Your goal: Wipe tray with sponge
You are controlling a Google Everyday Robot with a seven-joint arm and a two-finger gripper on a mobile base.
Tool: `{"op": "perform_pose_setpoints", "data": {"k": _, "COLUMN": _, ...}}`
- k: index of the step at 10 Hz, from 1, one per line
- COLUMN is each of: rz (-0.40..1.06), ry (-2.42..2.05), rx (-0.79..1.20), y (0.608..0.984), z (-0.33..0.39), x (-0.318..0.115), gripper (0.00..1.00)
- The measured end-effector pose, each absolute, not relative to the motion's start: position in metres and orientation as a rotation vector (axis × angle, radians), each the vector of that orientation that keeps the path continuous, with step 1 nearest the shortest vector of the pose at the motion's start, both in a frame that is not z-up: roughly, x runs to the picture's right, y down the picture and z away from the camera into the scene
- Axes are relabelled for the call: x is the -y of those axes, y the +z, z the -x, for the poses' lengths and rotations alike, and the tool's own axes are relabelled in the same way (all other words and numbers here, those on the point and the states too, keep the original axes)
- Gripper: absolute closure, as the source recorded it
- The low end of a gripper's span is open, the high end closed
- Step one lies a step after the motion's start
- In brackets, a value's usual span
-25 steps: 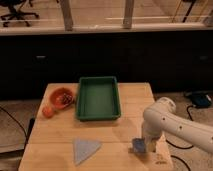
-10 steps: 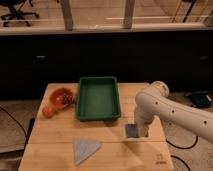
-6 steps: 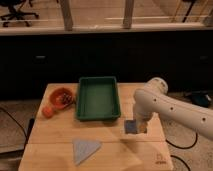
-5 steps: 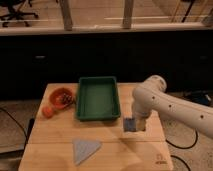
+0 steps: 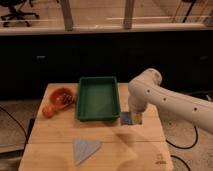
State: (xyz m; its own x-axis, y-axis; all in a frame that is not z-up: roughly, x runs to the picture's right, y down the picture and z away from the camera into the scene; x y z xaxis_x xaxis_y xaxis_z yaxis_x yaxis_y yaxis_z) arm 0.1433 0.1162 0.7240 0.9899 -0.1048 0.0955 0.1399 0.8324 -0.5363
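The green tray [image 5: 98, 97] sits at the back middle of the wooden table. My gripper [image 5: 133, 118] hangs just right of the tray's front right corner, well above the tabletop. It is shut on the small dark blue-grey sponge [image 5: 126, 118], which sits at the gripper's left side close to the tray's outer wall. The white arm [image 5: 165, 97] reaches in from the right.
A small round orange bowl [image 5: 62, 97] stands left of the tray, with an orange ball [image 5: 48, 111] in front of it. A pale grey-blue triangular cloth [image 5: 85, 148] lies at the table's front. The table's right edge [image 5: 162, 132] is close to the arm.
My gripper has carried the sponge up off the front right of the table and leftward toward the tray's right side. Nothing else has moved.
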Motion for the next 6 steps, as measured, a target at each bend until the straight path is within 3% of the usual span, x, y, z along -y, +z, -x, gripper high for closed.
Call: {"op": "perform_pose_setpoints", "data": {"k": 6, "rz": 0.552, "ry": -0.129, "rx": 0.071, "y": 0.736, "z": -0.137, "x": -0.079, "gripper": 1.00}}
